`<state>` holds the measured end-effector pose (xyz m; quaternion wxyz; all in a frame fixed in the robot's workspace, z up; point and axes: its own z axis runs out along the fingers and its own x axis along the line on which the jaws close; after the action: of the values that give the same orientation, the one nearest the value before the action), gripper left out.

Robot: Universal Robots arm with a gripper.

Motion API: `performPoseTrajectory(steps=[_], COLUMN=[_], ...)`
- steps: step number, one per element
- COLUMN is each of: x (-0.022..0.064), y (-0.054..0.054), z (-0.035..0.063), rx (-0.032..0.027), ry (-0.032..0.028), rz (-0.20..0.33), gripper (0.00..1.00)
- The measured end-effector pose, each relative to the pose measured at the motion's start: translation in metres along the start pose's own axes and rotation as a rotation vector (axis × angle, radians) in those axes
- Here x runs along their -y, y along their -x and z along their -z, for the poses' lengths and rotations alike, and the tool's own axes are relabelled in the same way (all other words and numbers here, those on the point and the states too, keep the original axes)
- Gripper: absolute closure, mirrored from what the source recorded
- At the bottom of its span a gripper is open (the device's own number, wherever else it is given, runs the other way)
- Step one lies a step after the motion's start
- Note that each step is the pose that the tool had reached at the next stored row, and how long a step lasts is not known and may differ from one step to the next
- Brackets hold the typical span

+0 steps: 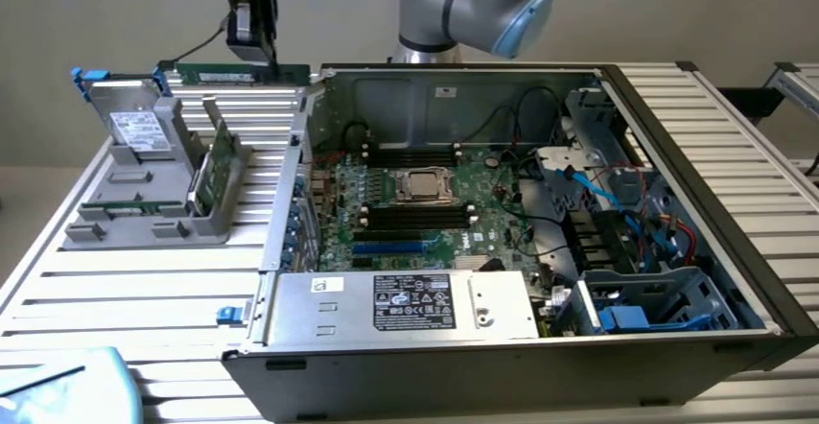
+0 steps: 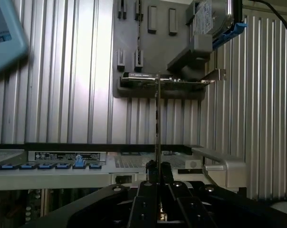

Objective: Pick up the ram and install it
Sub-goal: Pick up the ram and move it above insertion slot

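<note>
The ram (image 1: 244, 74) is a slim green stick held level in the air, above the slatted table just off the open computer case's left wall in the exterior view. My gripper (image 1: 263, 58) comes down from above and is shut on its top edge. In the wrist view the ram (image 2: 157, 123) shows edge-on as a thin line running out from between my black fingers (image 2: 150, 167), with my gripper (image 2: 157, 167) clamped on it. The green motherboard (image 1: 435, 203) lies inside the case, with long black slots (image 1: 416, 155) beside the processor.
A grey plastic rack (image 1: 141, 223) stands at the exterior view's left, holding an upright green card (image 1: 218, 160) and a hard drive (image 1: 138, 129). The case (image 1: 716, 203) has raised walls, a power supply (image 1: 409, 304) at the front and cables at the right. A pale blue object (image 1: 64, 386) sits bottom left.
</note>
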<state>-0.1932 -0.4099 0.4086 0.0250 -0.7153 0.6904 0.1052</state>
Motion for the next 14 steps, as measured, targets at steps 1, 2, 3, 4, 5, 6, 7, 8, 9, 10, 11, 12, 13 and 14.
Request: performPoseTrajectory(steps=[1,2,3,4,5,6,7,8,9,10,11,12,13,14], x=[0.0033,0.0063,0.0093,0.0123,0.0153,0.0183,0.0214,0.0245,0.0276,0.0306,0.0340,0.0371,0.0404,0.0437], y=[0.000,0.000,0.000,0.000,0.000,0.000,0.000,-0.001,-0.001,-0.001,-0.001,-0.001,-0.001,-0.001], z=[0.0004,0.0008,0.0013,0.0016,0.0020,0.0024,0.0027,0.0031,0.0036,0.0039,0.0043,0.0047,0.0050,0.0055], rx=[0.0000,0.0000,-0.0001,0.0000,0.0000,-0.0001,0.0000,-0.0001,-0.0002,-0.0002,-0.0002,-0.0002,-0.0001,-0.0001], ry=[-0.0004,-0.0009,-0.0014,-0.0020,-0.0025,-0.0030,-0.0034,-0.0037,-0.0041,-0.0044,-0.0047,-0.0050,-0.0052,-0.0054], rz=[0.000,0.000,0.000,0.000,0.000,0.001,0.001,0.001,0.001,0.001,0.001,0.001,0.001,0.001], gripper=[0.86,0.86,0.86,0.86,0.86,0.86,0.86,0.86,0.86,0.86,0.86,0.86,0.86,0.86])
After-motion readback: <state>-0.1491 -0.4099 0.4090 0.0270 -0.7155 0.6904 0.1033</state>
